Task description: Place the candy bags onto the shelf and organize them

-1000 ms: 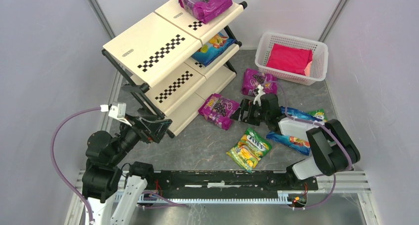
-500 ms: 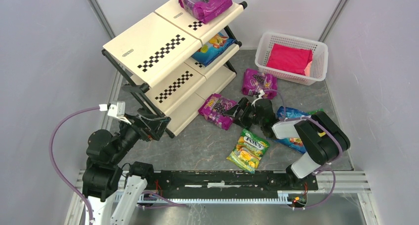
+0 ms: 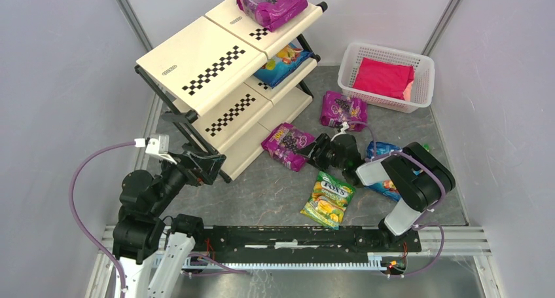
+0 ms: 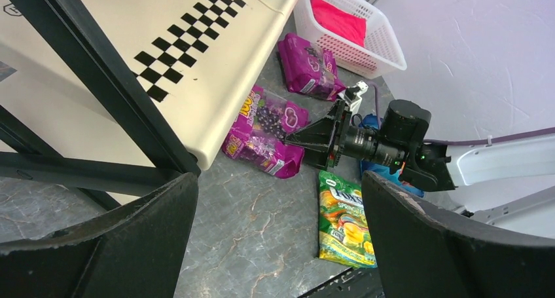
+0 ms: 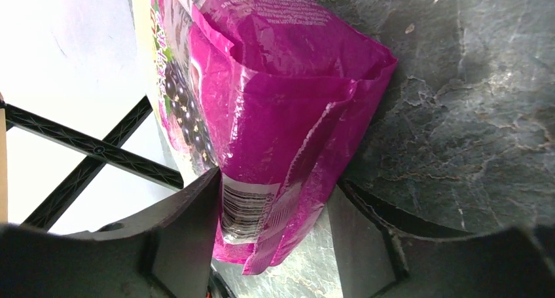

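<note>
— How many bags do you see?
— Three magenta bags [image 5: 275, 95]; one tops the shelf [image 3: 196, 62], one lies by the basket [image 3: 347, 69], your right gripper [image 5: 275, 186] pinches the third's end, jaws half-wide; one green bag [image 3: 330, 198]; blue bags [image 3: 283, 62] partly hidden, count unclear; left gripper [image 4: 278, 180] gapes empty.

1. Right gripper [image 5: 275, 196] sits low at the magenta candy bag [image 5: 275, 101], its two dark fingers [image 5: 183, 232] flanking the bag's crimped, barcoded end.
2. One finger touches the plastic; whether both are squeezing it is hard to call from here.
3. The bag lies on the grey marbled table [image 5: 471, 114], grape print facing up.
4. Beyond it are the black bars of the shelf [image 5: 91, 150].
</note>
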{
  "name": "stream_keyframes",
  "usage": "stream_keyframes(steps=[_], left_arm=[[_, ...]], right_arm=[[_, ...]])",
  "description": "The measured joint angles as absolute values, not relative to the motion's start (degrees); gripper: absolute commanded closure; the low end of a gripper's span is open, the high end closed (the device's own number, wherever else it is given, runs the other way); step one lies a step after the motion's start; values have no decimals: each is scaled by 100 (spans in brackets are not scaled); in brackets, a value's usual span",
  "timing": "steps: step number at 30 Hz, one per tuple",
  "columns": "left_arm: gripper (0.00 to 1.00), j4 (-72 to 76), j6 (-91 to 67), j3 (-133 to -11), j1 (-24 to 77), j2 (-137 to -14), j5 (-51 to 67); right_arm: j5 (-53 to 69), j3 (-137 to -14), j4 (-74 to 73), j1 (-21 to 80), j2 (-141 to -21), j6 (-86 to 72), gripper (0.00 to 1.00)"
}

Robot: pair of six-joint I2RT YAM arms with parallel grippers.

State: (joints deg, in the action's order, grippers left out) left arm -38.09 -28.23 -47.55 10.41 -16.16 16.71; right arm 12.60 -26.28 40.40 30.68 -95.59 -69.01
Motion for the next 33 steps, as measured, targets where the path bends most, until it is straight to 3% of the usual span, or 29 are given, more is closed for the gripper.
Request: stream_keyframes(steps=[6,13,22,33], left_arm=[[0,-3809,-2814,-4753,1041,-1619,1651],[0,-3809,-2814,-4748,1041,-1594,1553],[0,-3809,-2799,-4742,1041,-1575,1507],[0,-3809,-2799,-4740,1041,-1535,1503]], right_arm=[[1216,-2493,4324,3074,-9472,-6801,57],[1302,-2379,4506,3076,-9279,-6792,70],[1444,-2060,4311,3076,-8508,-6810,80],[1605,-1964,2915,2873,-6930,-6565,91]])
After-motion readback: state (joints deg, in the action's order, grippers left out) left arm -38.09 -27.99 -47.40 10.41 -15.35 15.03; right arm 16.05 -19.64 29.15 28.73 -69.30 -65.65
